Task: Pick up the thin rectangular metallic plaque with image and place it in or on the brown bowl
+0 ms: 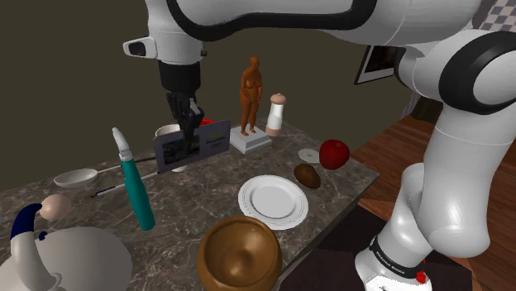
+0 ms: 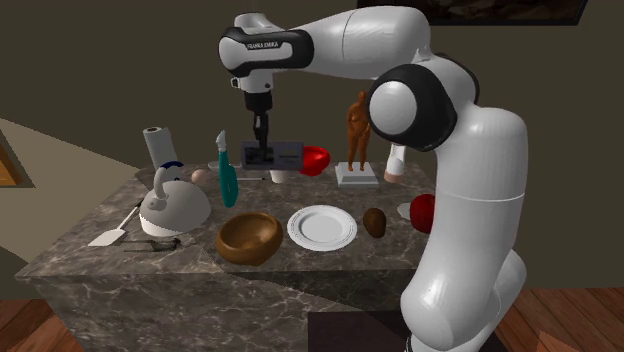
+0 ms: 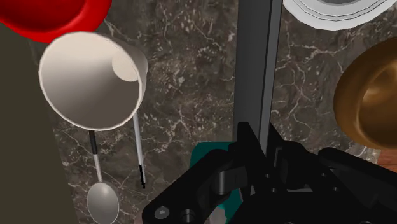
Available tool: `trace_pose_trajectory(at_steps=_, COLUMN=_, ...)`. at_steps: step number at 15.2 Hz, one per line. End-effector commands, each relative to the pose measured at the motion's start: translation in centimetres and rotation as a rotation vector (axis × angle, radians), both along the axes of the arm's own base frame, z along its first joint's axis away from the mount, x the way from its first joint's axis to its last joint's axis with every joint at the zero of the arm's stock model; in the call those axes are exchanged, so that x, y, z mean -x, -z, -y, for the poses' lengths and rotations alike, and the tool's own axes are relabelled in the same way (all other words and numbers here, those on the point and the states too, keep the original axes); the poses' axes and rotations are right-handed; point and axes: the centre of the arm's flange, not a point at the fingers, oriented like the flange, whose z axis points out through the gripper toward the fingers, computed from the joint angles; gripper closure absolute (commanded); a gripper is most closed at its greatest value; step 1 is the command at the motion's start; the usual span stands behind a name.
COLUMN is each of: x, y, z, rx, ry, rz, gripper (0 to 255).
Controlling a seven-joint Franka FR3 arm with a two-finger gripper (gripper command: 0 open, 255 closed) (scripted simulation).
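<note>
The gripper (image 1: 187,114) is clenching the top edge of the thin grey plaque (image 1: 213,142). The plaque is hanging broadside to the shoulder view with its dark picture facing outward, and it appears to be clear of the marble desk (image 1: 190,207). In that view the brown bowl (image 1: 240,255) is sitting at the near desk edge, well apart from the plaque, with a white plate (image 1: 273,201) just beside it. The second exterior view is adding a paper towel roll (image 2: 155,145) at the far corner and a spatula (image 2: 110,235) lying near a pale kettle (image 2: 176,205). The wrist view is presenting the plaque edge-on, a narrow grey strip pinched between the black fingers, running past a white cup (image 3: 92,79) with a spoon (image 3: 102,197) lying below the cup's rim.
</note>
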Motion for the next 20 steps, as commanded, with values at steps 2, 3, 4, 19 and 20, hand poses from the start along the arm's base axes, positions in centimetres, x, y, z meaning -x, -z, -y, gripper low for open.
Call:
trace_pose_trajectory(at_steps=2, x=0.0, y=-1.7, z=0.0, rx=0.0, ry=0.0, rz=0.0, gripper=255)
trace_pose_trajectory(at_steps=3, x=0.0, y=-2.3, z=0.0, rx=0.0, ry=0.0, rz=0.0, gripper=255)
trace_pose_trajectory(at_steps=4, x=0.0, y=-2.8, z=0.0, rx=0.0, ry=0.0, rz=0.0, gripper=255)
trace_pose_trajectory(at_steps=19, x=13.9, y=-7.1, z=-3.3, rx=0.0, ry=0.0, rz=0.0, gripper=255)
trace_pose_trajectory(at_steps=20, x=15.2, y=-7.3, z=-3.6, rx=0.0, ry=0.0, rz=0.0, gripper=255)
